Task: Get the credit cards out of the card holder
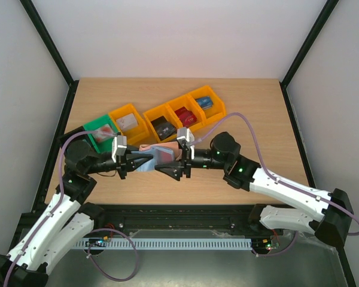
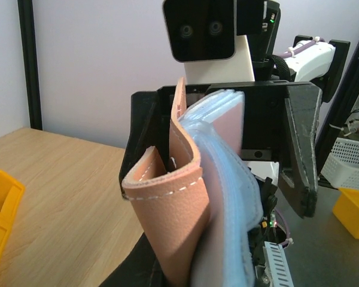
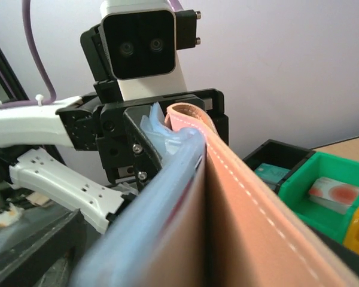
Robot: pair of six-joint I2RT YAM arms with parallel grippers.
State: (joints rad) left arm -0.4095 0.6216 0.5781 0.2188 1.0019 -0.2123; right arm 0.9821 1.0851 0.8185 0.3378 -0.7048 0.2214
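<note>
Item 1, card holder [image 1: 157, 156]: held up over the front middle of the table [image 1: 251, 107], between the 2 arms. Its long axis runs left to right, from 1 gripper to the other. It stands on edge, with the tan outside toward the far side and the light blue lining toward me. 1 tan flap curls outward.

Item 2, surroundings: light wood tabletop, white walls, black corner posts. A row of orange bins [image 1: 167, 122] and 1 green bin [image 1: 99, 131] sits behind the card holder.

Item 3, left gripper [image 1: 131, 161]: clenched on the card holder's left end.

Item 4, right gripper [image 1: 175, 162]: jaws spread wide, 1 on each side of the right end. The finger on the lining side is clear of it.
</note>
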